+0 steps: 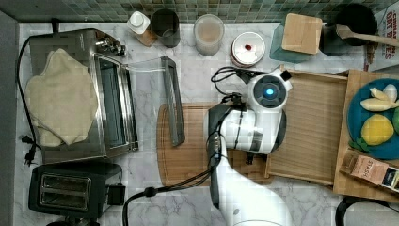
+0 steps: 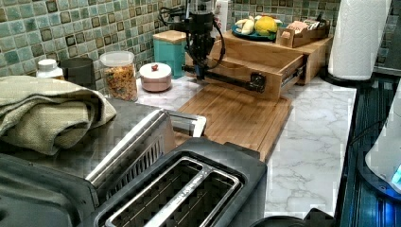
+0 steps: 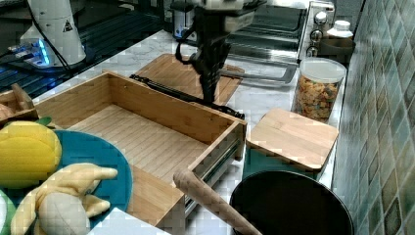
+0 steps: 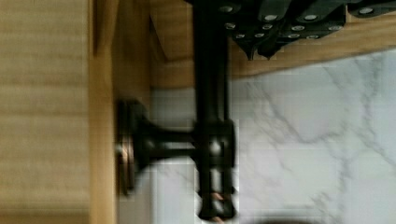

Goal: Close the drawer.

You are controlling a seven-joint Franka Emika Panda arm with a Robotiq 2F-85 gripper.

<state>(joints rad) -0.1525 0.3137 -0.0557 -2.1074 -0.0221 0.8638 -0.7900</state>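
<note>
Right view: drawer [image 3: 147,132] stands pulled well out of its wooden cabinet, empty, w/ slide rails exposed at the right view's right. Black bar handle [image 3: 186,95] runs along the drawer front, on the far side from the cabinet. Tool [image 3: 210,93] hangs vertically from the arm and comes down at the handle, near its right-hand end in the right view. Left view: tool [image 2: 201,71] sits at the handle, above the cutting board [image 2: 236,116] lying on the marble table [image 2: 312,142]. Wrist view: handle [image 4: 211,116] and its post sit just off the drawer front [image 4: 100,116], fingers close by at the bar; whether they clamp it or only flank it, cannot tell. Placement at the front suits a push toward the cabinet, approx. along the rails.
</note>
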